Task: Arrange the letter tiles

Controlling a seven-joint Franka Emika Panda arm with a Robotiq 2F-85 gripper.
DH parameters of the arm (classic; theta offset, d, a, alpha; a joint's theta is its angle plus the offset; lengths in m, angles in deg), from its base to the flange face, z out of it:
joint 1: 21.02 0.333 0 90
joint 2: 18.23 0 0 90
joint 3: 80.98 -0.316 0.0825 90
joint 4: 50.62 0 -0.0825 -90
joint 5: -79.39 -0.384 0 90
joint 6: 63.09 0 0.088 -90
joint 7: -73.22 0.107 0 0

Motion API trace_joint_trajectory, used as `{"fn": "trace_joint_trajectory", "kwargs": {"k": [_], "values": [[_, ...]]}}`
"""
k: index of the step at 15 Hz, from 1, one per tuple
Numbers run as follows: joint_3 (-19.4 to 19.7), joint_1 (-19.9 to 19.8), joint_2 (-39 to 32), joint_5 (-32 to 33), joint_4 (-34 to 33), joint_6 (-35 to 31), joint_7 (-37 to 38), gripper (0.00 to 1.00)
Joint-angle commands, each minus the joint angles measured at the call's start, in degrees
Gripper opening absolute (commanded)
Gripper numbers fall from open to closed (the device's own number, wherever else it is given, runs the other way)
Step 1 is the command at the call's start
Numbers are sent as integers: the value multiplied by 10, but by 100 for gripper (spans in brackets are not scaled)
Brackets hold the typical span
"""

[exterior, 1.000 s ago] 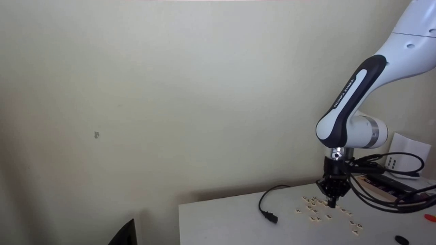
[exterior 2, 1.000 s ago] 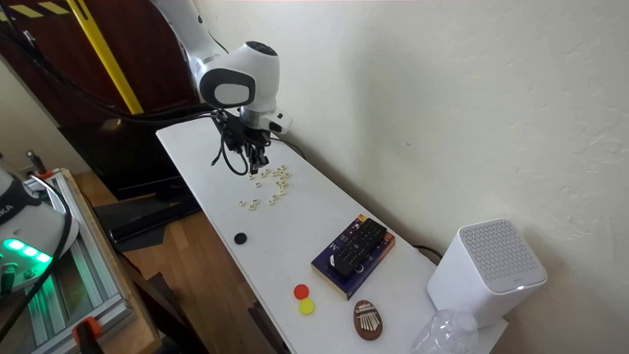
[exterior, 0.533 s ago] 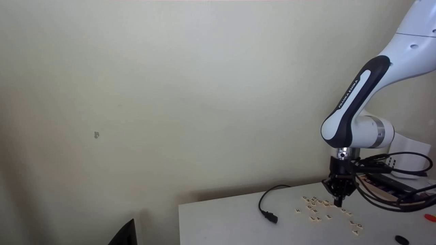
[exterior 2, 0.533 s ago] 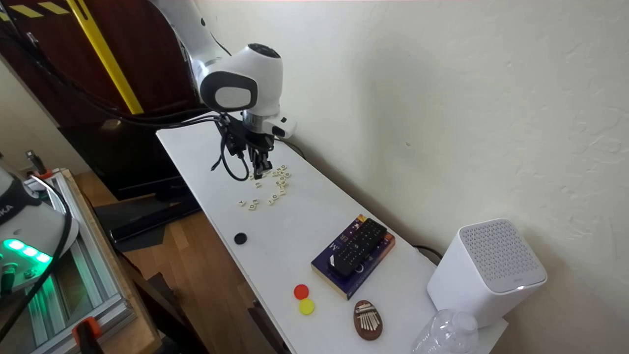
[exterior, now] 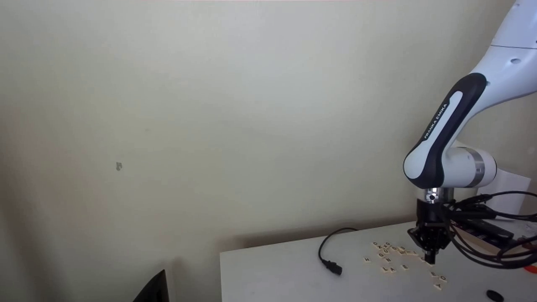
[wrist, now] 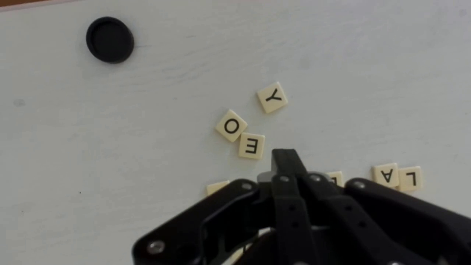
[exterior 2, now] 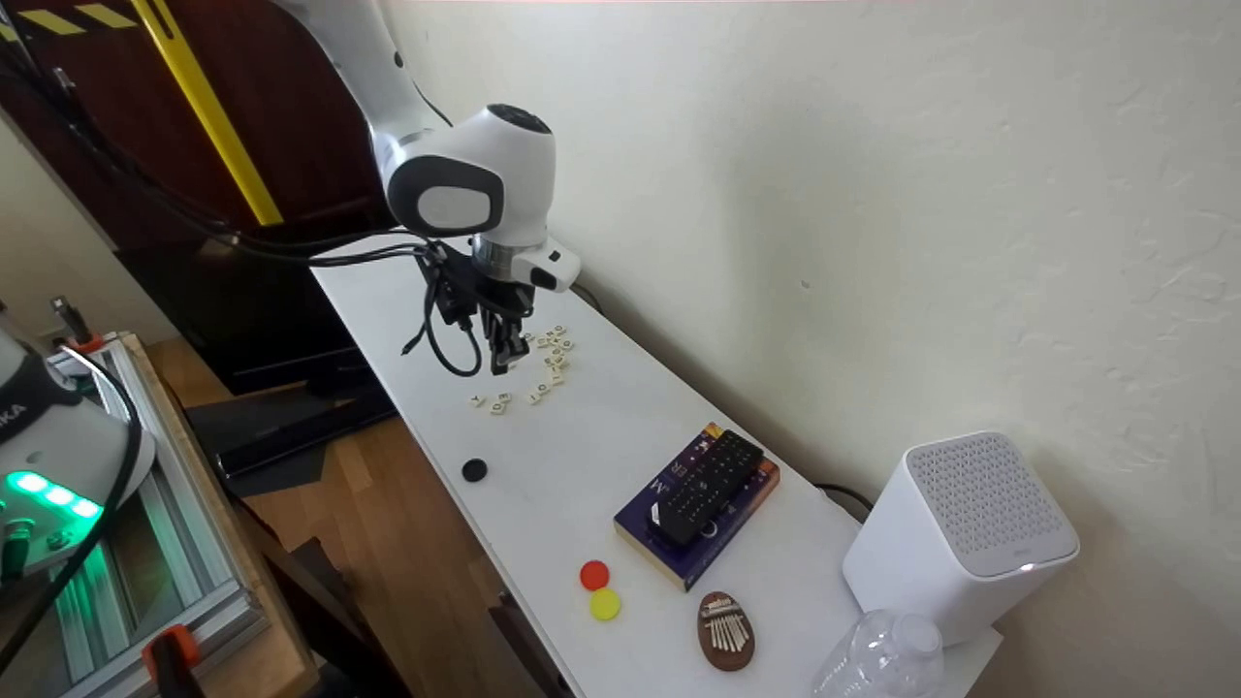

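Note:
Several small beige letter tiles lie scattered on the white table. In the wrist view, a Y tile [wrist: 272, 97] lies apart, an O tile [wrist: 231, 126] touches an E tile [wrist: 251, 146], and an A tile [wrist: 385, 175] touches an L tile [wrist: 410, 179]. More tiles are partly hidden behind the gripper. Others show in both exterior views, as a cluster with an N tile [exterior: 387, 260] and a curved line with an I tile [exterior 2: 534, 398]. My gripper [wrist: 284, 151] is shut with its tips together, nothing visible between them. It points down above the tiles in both exterior views [exterior: 430, 261] [exterior 2: 500, 368].
A black disc [exterior 2: 474, 470] lies near the table edge. A black cable [exterior: 333, 267] lies beyond the tiles. A book [exterior 2: 635, 528] with a remote [exterior 2: 705, 488], red disc [exterior 2: 594, 575], yellow disc [exterior 2: 605, 605], thumb piano [exterior 2: 725, 632], bottle [exterior 2: 882, 664] and white device [exterior 2: 960, 543] stand farther along.
My gripper has moved across the tiles, to the right in an exterior view, towards the Y, O and E tiles. It stays shut. The tiles show no clear movement.

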Motion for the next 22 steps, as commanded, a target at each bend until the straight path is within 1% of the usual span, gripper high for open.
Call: {"fn": "trace_joint_trajectory", "kwargs": {"k": [1,9,15,22], "values": [[8,7,-2,25,9,2,3,0],[7,0,-24,23,6,-20,0,0],[5,-8,-41,18,2,-60,2,0],[-4,-11,-54,17,-2,-52,-1,0]]}}
